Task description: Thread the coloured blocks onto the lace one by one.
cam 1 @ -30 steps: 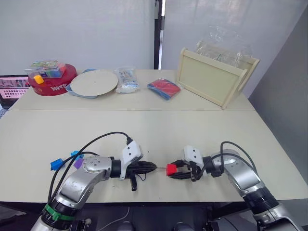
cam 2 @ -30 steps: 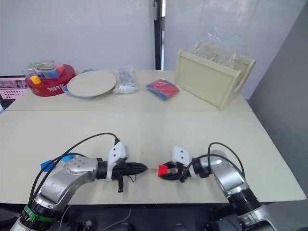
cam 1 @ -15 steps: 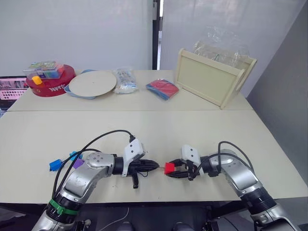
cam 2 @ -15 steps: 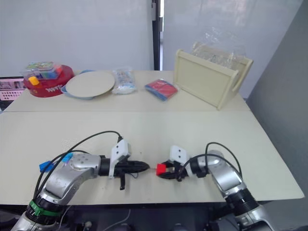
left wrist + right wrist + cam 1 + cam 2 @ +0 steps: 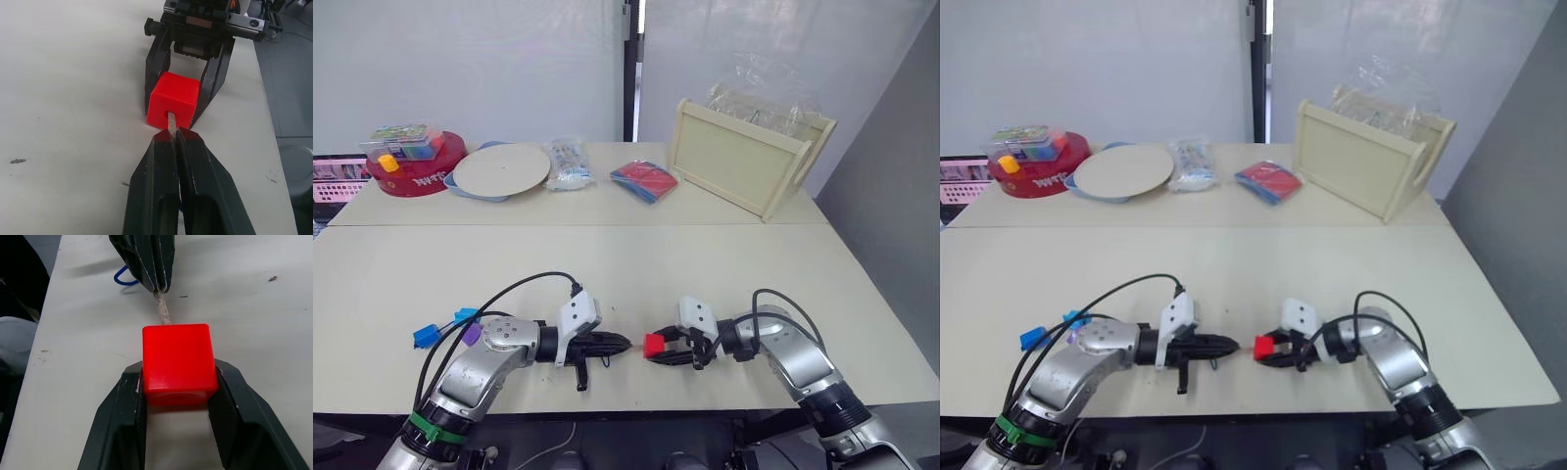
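The gap between the two pincers has narrowed a little over the last second: the red block (image 5: 654, 344) and the lace tip (image 5: 171, 122), already close together a second ago, are now closer still. In the left wrist view the pale tip is seen entering the hole in the near face of the block, so the first threading is judged to be just begun, not finished; no tip can be seen emerging on the far side.

The left pincer (image 5: 621, 343) is closed on the lace just behind its stiff tip, with only a short stub left free ahead of the fingers. The right pincer (image 5: 658, 350) is clamped on the red block, one finger on each side face, the block held low over the desk (image 5: 636, 264) with its hole turned toward the left pincer.

The rest of the lace is shown as a dark blue loop (image 5: 123, 278) behind the left pincer. Two blue blocks (image 5: 427, 336) and a purple one (image 5: 473, 333) lie on the desk well behind the left pincer, beside that arm; the green block cannot be made out.

Since so little tip is free, a regrip further back on the lace will probably be needed before the block can be pushed along.
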Available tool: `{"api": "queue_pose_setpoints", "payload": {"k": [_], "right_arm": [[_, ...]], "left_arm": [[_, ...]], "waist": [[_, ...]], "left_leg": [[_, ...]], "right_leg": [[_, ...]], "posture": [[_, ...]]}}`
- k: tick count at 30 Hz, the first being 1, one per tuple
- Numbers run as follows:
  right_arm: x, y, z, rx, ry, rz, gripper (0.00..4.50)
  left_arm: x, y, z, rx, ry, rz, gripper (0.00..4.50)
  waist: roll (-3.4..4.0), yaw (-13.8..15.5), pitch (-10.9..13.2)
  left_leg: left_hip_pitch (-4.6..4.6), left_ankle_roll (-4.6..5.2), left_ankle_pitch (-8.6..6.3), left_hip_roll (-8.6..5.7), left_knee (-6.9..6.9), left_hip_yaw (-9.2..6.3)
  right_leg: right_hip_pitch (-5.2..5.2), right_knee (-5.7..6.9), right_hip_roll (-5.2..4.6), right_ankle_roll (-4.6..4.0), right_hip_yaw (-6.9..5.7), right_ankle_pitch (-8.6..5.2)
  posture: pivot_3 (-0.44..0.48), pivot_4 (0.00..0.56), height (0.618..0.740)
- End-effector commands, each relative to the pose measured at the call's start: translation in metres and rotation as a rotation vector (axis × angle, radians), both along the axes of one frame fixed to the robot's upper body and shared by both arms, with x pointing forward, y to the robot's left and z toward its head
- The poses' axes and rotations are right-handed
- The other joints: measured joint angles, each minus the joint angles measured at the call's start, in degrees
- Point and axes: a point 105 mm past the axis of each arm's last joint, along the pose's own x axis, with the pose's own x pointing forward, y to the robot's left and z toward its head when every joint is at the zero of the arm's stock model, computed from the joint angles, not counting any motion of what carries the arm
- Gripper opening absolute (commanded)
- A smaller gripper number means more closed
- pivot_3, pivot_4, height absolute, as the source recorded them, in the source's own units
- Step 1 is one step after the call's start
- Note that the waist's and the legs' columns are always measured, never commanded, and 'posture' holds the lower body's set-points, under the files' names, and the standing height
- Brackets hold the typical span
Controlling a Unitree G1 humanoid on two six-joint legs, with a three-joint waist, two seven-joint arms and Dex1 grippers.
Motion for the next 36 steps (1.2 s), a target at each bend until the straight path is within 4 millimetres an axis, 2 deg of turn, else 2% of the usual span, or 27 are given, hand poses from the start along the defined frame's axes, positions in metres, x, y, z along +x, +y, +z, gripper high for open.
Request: {"api": "queue_pose_setpoints", "payload": {"k": [1, 6, 15, 30, 36], "right_arm": [[-0.007, 0.011, 0.018, 0.052, -0.059, 0.077, 1.17], [-0.008, 0.008, 0.016, 0.032, -0.057, 0.086, 1.17], [-0.007, 0.006, 0.008, -0.027, -0.063, 0.065, 1.17], [-0.008, -0.002, 0.000, -0.082, -0.060, 0.067, 1.17], [-0.008, -0.003, -0.003, -0.089, -0.058, 0.059, 1.17]], "left_arm": [[-0.006, 0.002, -0.016, 0.049, 0.039, -0.020, 0.00], [-0.003, 0.009, -0.021, 0.071, 0.031, -0.003, 0.00], [-0.005, -0.010, -0.004, 0.007, 0.002, -0.035, 0.00], [0.004, -0.006, 0.009, 0.009, -0.047, 0.011, 0.00], [0.001, -0.002, 0.017, -0.012, -0.040, 0.009, 1.81]], "waist": [[0.01, 0.00, 0.00], [0.00, 0.14, 0.00], [0.00, 0.20, 0.00], [0.00, 0.40, 0.00], [0.00, 0.41, 0.00]], "left_leg": [[0.00, 0.00, 0.00, 0.00, 0.00, 0.00], [-0.03, 0.00, 0.00, -0.01, 0.01, -0.01], [-0.04, 0.00, 0.00, -0.01, 0.01, -0.01], [-0.07, 0.00, 0.00, -0.03, 0.05, -0.01], [-0.07, 0.00, 0.00, -0.03, 0.05, -0.01]], "right_leg": [[0.00, 0.00, 0.00, 0.00, 0.00, 0.00], [-0.01, -0.01, -0.02, 0.00, -0.01, 0.00], [-0.01, -0.01, -0.02, 0.00, -0.01, 0.00], [-0.01, -0.03, -0.04, 0.00, -0.02, 0.00], [-0.01, -0.03, -0.04, 0.00, -0.02, 0.00]], "posture": [[0.000, 0.150, 0.740], [0.000, 0.150, 0.740], [0.000, 0.150, 0.740], [0.000, 0.150, 0.740], [0.000, 0.150, 0.740]]}}
